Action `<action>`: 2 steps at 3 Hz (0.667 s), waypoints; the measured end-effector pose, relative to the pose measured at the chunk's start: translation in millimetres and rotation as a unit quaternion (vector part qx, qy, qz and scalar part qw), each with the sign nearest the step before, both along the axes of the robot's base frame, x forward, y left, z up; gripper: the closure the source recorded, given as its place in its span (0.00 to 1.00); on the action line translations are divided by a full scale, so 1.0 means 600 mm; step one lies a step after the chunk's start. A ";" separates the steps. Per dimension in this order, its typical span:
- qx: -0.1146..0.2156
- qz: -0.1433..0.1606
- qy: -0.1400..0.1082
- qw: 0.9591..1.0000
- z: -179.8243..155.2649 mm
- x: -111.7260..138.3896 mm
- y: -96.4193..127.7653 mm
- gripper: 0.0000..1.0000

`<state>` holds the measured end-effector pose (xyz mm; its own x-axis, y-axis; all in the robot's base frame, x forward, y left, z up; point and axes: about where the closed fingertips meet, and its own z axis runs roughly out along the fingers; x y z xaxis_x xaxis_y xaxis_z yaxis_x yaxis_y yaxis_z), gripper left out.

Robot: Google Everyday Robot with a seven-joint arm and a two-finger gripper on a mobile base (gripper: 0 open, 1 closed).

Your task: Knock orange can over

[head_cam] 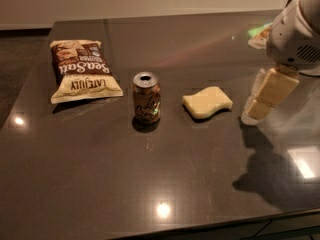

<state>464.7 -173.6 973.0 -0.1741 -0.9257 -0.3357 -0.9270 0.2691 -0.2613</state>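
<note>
The gripper (pixel 254 113), fully open, hangs beyond the yellow sponge (pixel 207 103); a sideways push high on the upright orange can (pixel 146 100) should topple it.

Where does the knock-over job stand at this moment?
Done: nothing yet. The orange can stands upright on the dark table, between the chip bag and the yellow sponge. In hand: the tool hangs at the right side, beyond the sponge and apart from the can. Left: reach the can and tip it over.
</note>
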 end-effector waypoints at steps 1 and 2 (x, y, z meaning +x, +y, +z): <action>0.054 0.013 -0.015 0.998 -0.015 0.043 0.079 0.00; 0.092 0.022 -0.026 0.995 -0.025 0.069 0.136 0.00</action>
<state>506.4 -92.2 958.2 -0.1116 -0.8545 -0.5074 -0.9255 0.2753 -0.2602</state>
